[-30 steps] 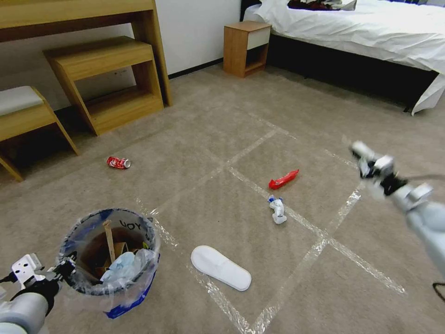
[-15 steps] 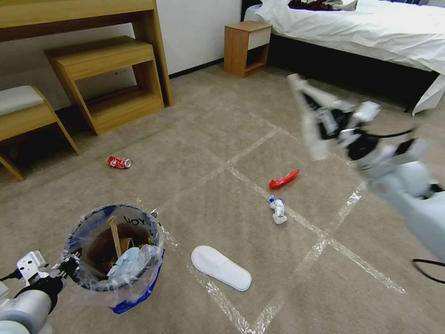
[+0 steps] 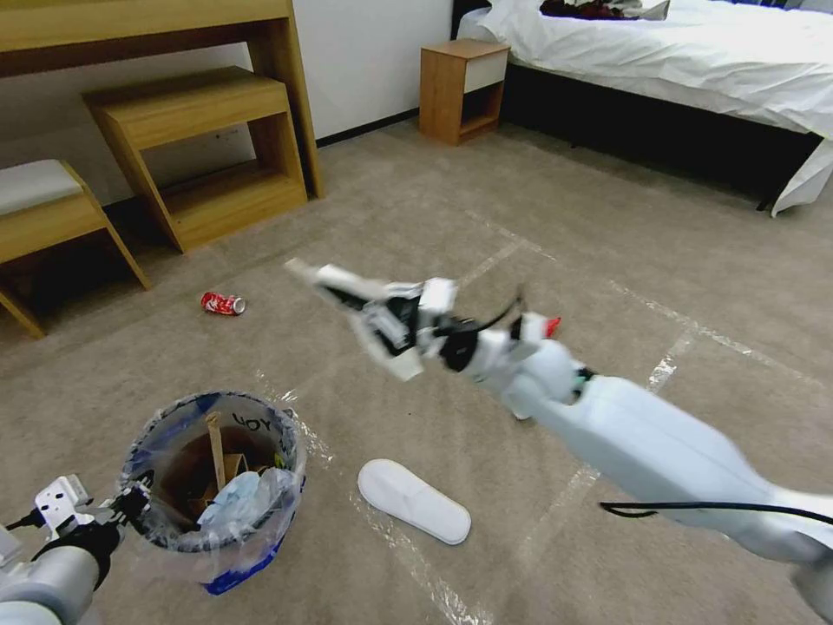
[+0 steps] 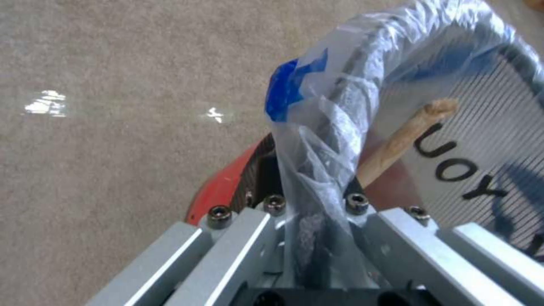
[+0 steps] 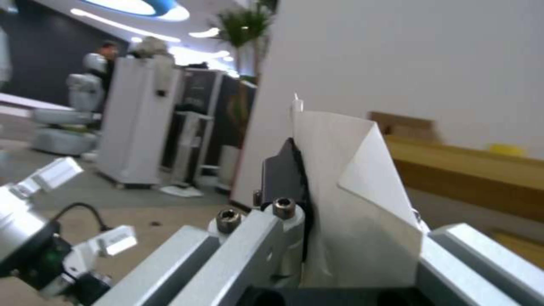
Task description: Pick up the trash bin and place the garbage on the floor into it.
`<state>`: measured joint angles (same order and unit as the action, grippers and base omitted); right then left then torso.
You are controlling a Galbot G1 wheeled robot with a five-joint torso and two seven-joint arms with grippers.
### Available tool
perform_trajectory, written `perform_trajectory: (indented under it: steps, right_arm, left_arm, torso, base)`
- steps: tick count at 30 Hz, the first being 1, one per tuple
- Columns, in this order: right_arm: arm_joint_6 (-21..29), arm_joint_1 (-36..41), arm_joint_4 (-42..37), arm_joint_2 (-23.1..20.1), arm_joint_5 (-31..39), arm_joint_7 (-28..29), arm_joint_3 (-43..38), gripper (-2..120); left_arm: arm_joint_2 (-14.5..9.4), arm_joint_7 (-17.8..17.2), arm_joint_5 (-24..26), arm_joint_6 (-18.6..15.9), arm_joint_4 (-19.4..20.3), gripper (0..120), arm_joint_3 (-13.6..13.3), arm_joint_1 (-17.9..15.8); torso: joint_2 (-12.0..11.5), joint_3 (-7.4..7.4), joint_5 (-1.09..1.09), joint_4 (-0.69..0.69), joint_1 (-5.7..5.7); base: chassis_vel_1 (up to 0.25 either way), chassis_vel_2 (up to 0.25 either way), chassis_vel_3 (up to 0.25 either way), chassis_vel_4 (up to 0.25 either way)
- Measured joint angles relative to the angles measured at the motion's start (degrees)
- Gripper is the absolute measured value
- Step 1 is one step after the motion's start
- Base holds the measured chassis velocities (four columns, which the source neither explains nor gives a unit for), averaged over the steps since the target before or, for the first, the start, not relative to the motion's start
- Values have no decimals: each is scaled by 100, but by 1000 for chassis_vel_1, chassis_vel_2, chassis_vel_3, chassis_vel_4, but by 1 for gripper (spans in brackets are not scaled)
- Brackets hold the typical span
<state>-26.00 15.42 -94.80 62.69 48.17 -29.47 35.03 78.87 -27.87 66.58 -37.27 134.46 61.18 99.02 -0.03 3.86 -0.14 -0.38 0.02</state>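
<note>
I count one slipper (image 3: 414,501) on the carpet (image 3: 451,217), one can (image 3: 223,304). My left pincer (image 3: 130,506) grips the bin (image 3: 211,486) rim; right pincer (image 3: 364,317) clenches a white slipper (image 5: 351,199).

The round red-and-blue plastic-lined trash bin (image 3: 213,490) is dark brown inside. A flat white slipper (image 3: 414,501) and a red can (image 3: 223,304) lie on beige carpet floor (image 3: 416,226) gridded with shiny tape.
</note>
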Motion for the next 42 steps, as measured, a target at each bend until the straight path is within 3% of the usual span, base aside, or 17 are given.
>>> perform_trajectory:
  steps: [1, 4, 11, 24, 42]
  right_arm:
    - [0, 0, 0, 0, 0, 0, 0, 0]
    - [-77, -187, 456, 749, -89, -105, 336, 0]
    - [-186, -126, 1092, 1399, -276, -210, 661, 0]
    - [-309, 341, 1645, 1754, -665, -383, 829, 0]
    - [-335, 803, 1708, 1669, -892, -467, 795, 0]
  left_arm:
    - [0, 0, 0, 0, 0, 0, 0, 0]
    - [33, 5, -34, 0, -29, 0, -13, -21]
    - [45, 21, -66, 3, -71, 0, -22, -42]
    - [83, 21, -113, 9, -81, 0, -49, -48]
    - [141, 7, -147, 15, 10, 0, -66, -3]
  torso:
    - [0, 0, 0, 0, 0]
    - [0, 0, 1, 5, 0]
    - [0, 0, 2, 1, 0]
    - [0, -1, 3, 2, 0]
    - [1, -1, 3, 2, 0]
  base:
    - [0, 0, 0, 0]
    - [0, 0, 0, 0]
    - [0, 0, 0, 0]
    - [0, 0, 0, 0]
    - [0, 0, 0, 0]
